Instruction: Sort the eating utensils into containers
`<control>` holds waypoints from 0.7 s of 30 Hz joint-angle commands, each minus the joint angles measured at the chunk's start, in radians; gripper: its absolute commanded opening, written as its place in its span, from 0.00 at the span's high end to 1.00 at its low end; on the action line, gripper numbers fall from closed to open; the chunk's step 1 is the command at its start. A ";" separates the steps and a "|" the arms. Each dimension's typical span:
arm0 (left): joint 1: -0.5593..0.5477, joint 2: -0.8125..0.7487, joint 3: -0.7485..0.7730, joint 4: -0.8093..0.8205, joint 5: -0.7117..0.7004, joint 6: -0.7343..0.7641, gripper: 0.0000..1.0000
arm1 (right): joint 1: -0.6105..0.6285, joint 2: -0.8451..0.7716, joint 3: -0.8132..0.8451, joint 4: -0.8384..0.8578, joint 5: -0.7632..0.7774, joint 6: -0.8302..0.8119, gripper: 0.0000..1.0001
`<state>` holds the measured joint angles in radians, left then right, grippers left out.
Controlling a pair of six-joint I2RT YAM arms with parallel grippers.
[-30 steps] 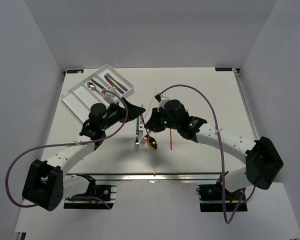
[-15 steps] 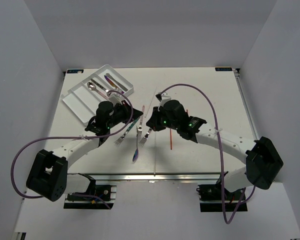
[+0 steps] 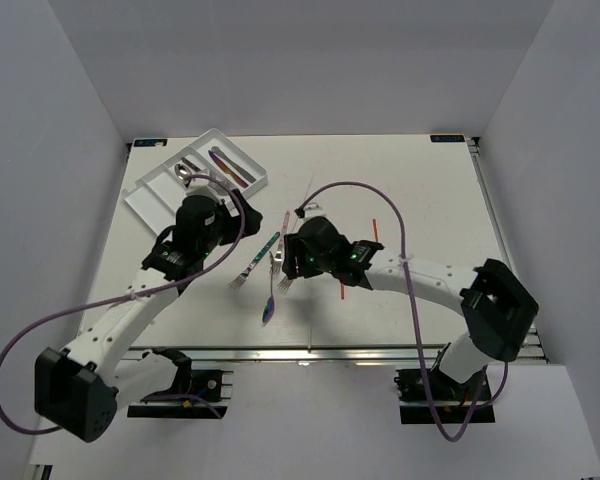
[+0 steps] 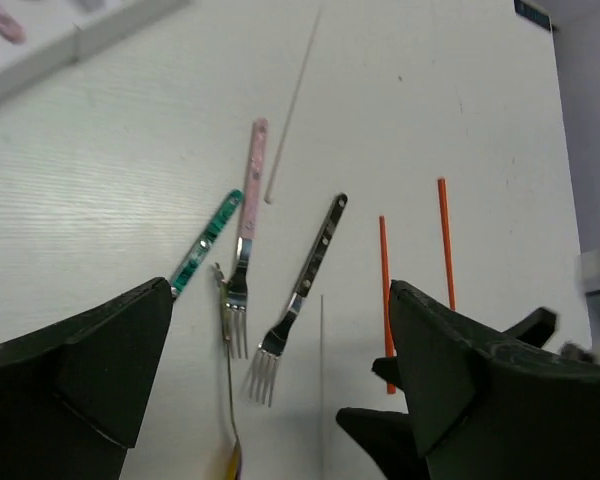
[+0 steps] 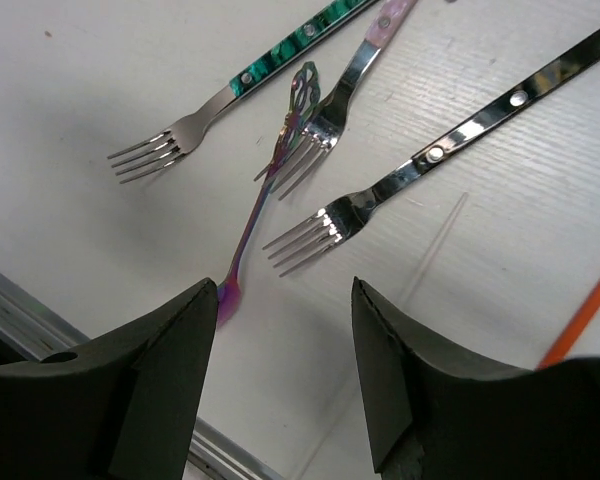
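Observation:
Three forks lie fanned out mid-table: a green-handled fork (image 3: 258,258) (image 5: 242,84), a pink-handled fork (image 3: 281,238) (image 4: 246,235) and a black-handled fork (image 4: 302,298) (image 5: 430,160). An iridescent spoon (image 3: 270,302) (image 5: 263,205) lies among them. Two red sticks (image 4: 384,280) (image 3: 377,228) rest to their right. The white tray (image 3: 152,195) of containers stands at the back left, holding a silver spoon (image 3: 185,172) and purple cutlery (image 3: 230,168). My left gripper (image 3: 223,232) (image 4: 280,400) is open and empty, left of the forks. My right gripper (image 3: 288,262) (image 5: 285,340) hovers open just right of them, holding nothing.
A thin pale stick (image 4: 292,100) lies beyond the pink fork. The table's near edge rail (image 3: 310,352) runs just below the spoon. Purple cables loop over both arms. White walls close in the left, right and back.
My right gripper has opened and come down toward the forks. My left arm pulled back toward the tray, and its jaws still stand wide.

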<state>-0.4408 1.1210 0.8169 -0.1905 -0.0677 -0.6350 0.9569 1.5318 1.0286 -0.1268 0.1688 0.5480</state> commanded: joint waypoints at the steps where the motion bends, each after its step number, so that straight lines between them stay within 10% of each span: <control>1: -0.001 -0.131 0.080 -0.228 -0.183 0.127 0.02 | 0.063 0.060 0.097 -0.033 0.110 0.067 0.39; 21: -0.001 -0.290 -0.018 -0.302 -0.314 0.262 0.02 | 0.172 0.467 0.392 -0.154 0.285 0.165 0.68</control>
<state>-0.4408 0.8410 0.7933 -0.4808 -0.3748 -0.3958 1.1210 2.0010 1.3693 -0.2729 0.4107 0.6827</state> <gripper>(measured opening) 0.981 0.320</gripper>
